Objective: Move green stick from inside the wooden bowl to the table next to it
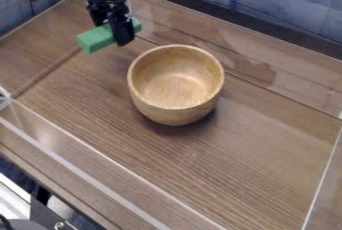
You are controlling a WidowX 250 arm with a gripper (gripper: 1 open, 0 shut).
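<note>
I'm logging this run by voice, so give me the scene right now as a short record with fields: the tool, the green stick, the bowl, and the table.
tool: shut on the green stick, pointing steeply down, to the upper left of the bowl
green stick: outside the bowl, held over the table; whether it touches the surface cannot be told
wooden bowl: upright, empty, near the middle
table: dark wood grain, clear plastic walls at the edges
task stage: stick out of bowl, not yet released

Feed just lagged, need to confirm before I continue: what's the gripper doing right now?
Gripper: closed on the green stick, holding it left of the wooden bowl.
</note>
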